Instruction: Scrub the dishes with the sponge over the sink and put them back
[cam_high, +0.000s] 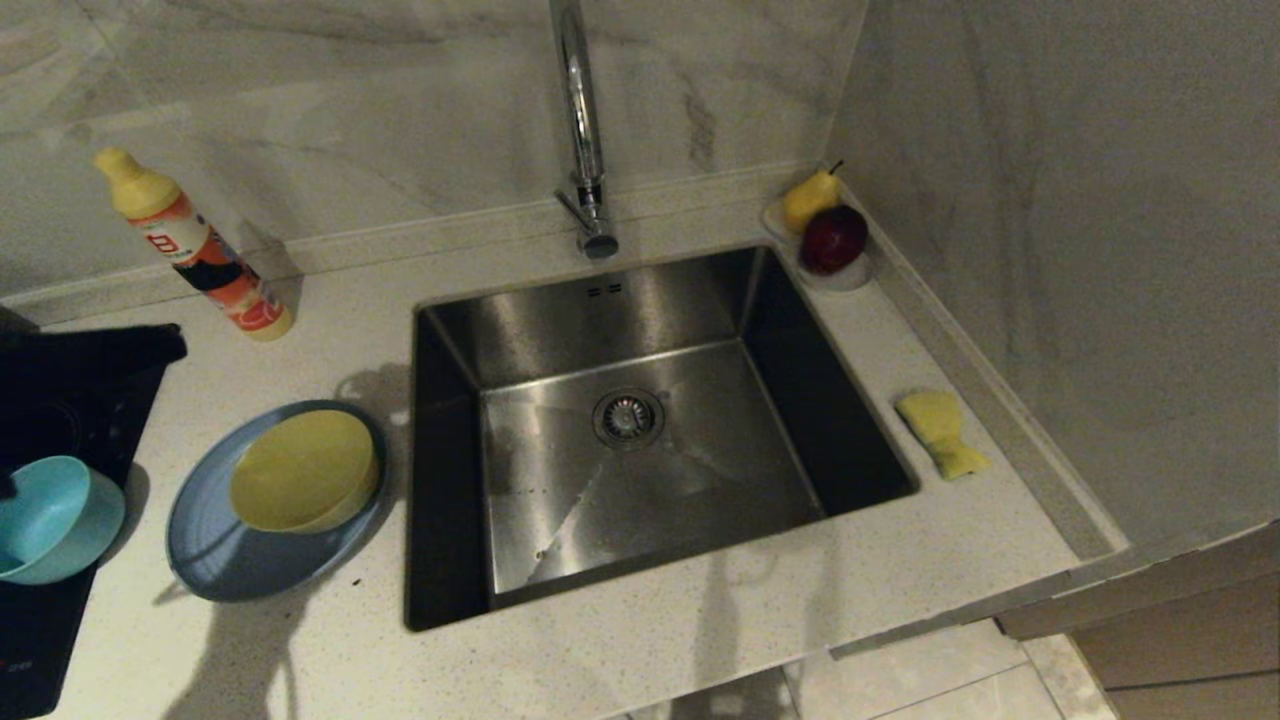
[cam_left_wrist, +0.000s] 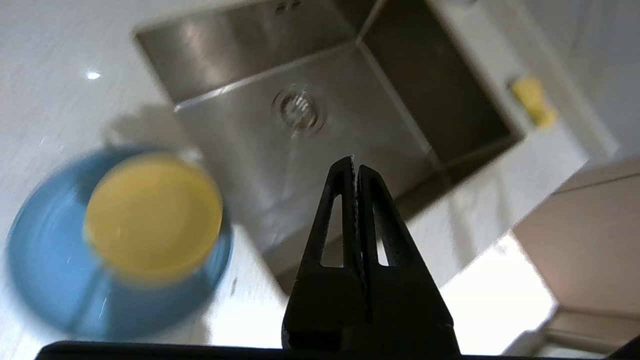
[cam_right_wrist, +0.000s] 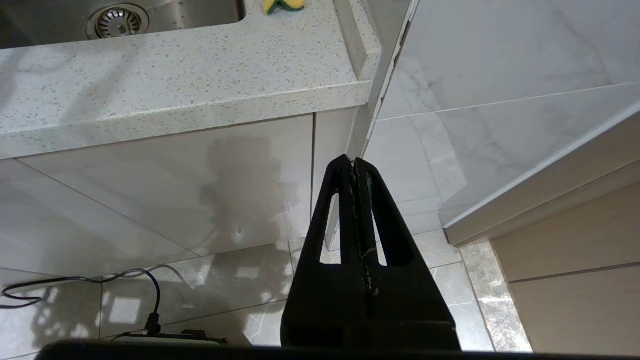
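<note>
Left wrist view: L gripper (cam_left_wrist: 354, 162) jaws together, left of sink (cam_left_wrist: 400, 90).

Quick count: one slate-blue plate (cam_high: 215, 555), two bowls, a pale-yellow bowl (cam_high: 303, 470) and a teal bowl (cam_high: 50, 518), one sponge (cam_high: 941, 432), one detergent bottle (cam_high: 195, 245), one pear (cam_high: 808, 198), one apple (cam_high: 832, 239), one sink (cam_high: 640, 430), one tap (cam_high: 582, 120).

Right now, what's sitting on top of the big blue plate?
A yellow bowl sits on the blue plate, left of the sink. The bowl looks empty. The plate's middle is hidden under it.
</note>
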